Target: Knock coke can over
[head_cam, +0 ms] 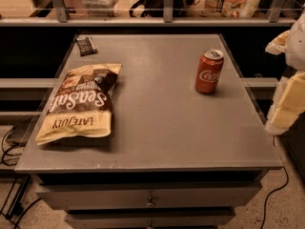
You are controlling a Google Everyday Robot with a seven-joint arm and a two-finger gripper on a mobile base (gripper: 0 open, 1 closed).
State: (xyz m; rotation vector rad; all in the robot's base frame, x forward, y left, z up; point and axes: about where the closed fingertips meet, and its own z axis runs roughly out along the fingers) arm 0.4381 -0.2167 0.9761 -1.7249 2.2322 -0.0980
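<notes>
The coke can (209,71) is red with white script and a silver top. It stands upright on the grey table (162,128), right of centre and towards the back. My gripper (287,92) shows as pale white and yellow parts at the right edge of the camera view. It is off the table's right side, level with the can and apart from it by a wide gap. It touches nothing that I can see.
A large chip bag (81,104) lies flat on the table's left side. A small dark packet (86,45) lies at the back left corner. A railing and a shelf with goods (233,1) run behind the table. Drawers (150,199) and floor cables (281,185) are below.
</notes>
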